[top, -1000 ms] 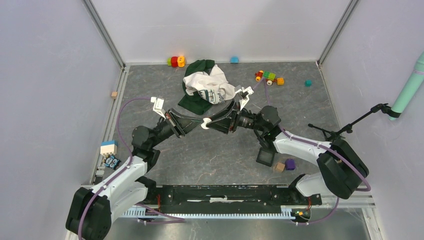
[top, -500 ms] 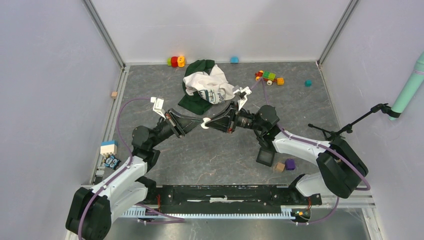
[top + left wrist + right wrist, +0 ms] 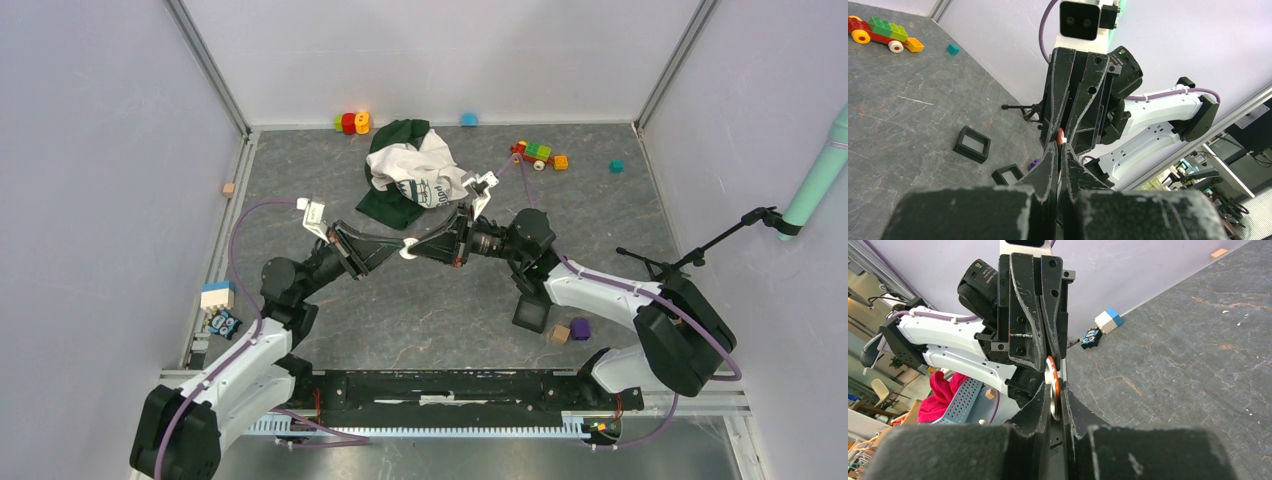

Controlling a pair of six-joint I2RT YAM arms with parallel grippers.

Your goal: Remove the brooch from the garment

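The right gripper's [image 3: 1052, 401] jaws are clamped on the brooch [image 3: 1052, 390], which is seen edge-on in the right wrist view as a thin round disc with an orange rim and a pale face. The left gripper's [image 3: 1058, 150] jaws are drawn nearly together, with only a narrow slit between their scuffed black tapered fingers. The brooch's edge is met at their tips, but whether it is pinched there cannot be told.

From above, the two grippers are seen tip to tip over the middle of the surface [image 3: 420, 310], and the brooch is carried between them as a small pale round spot, well apart from the garment [image 3: 415, 170]. The garment is left crumpled in a soft heap near the far wall, with dark green cloth under and behind a cream fold that bears dark lettering.

The surface is a grey slab with a mottled, stone-like grain. A black square frame [image 3: 972, 144] is laid flat on it near the right arm, with a tan cube [image 3: 558, 334] and a purple block [image 3: 580, 328] just beside it. A toy vehicle of red, green and orange bricks [image 3: 538, 155] is set to the right of the garment, and a small teal cube [image 3: 617, 166] farther right. A white-and-blue block [image 3: 216, 295] is placed at the left edge.
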